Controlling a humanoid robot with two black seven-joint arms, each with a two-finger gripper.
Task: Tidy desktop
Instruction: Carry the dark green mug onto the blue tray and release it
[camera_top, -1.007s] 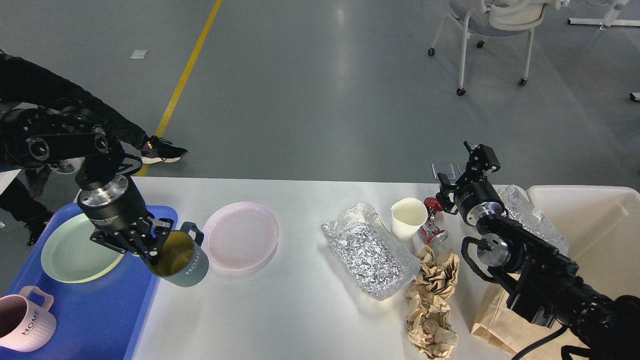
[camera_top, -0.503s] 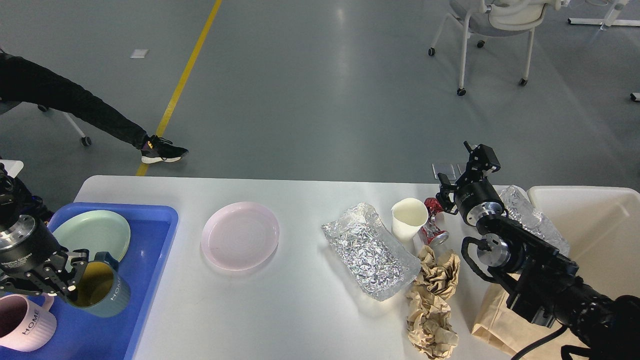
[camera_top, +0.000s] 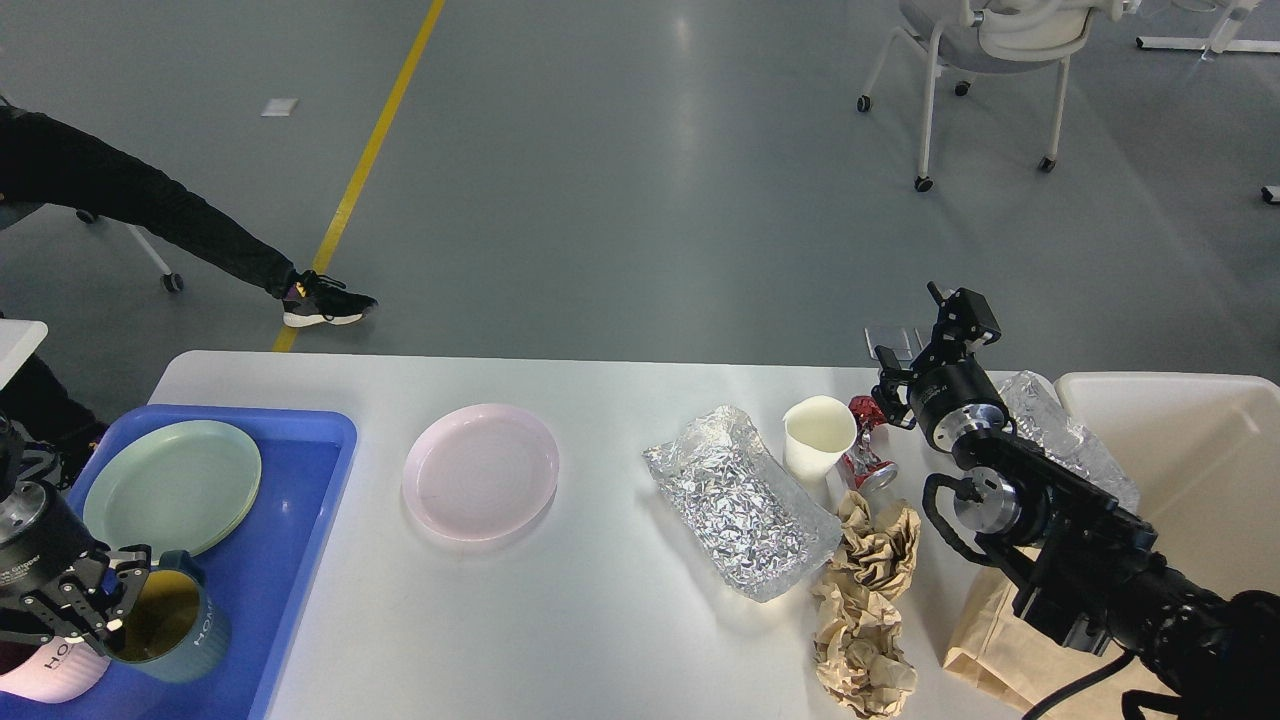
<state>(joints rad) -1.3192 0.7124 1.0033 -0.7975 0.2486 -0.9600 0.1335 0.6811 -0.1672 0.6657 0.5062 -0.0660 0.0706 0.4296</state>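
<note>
The white desktop (camera_top: 600, 620) spans the view. My left gripper (camera_top: 105, 615) is shut on the rim of a grey-green mug (camera_top: 170, 630) and holds it over the blue tray (camera_top: 290, 480), beside a pink mug (camera_top: 50, 670). A green plate (camera_top: 175, 485) lies in the tray. A pink plate (camera_top: 480, 470) lies on the desktop. My right gripper (camera_top: 925, 340) is at the far edge, above a crushed red can (camera_top: 865, 455); its fingers cannot be told apart.
A foil bag (camera_top: 740, 505), a white cup (camera_top: 818, 435), crumpled brown paper (camera_top: 865, 600) and a paper bag (camera_top: 985, 640) lie mid-right. A second foil bag (camera_top: 1065, 440) leans by the cream bin (camera_top: 1200, 470). A person's leg (camera_top: 150, 220) is on the floor beyond.
My left gripper has carried the grey-green mug left from beside the pink plate to over the blue tray and lowered it next to the pink mug. The right arm has not moved.
</note>
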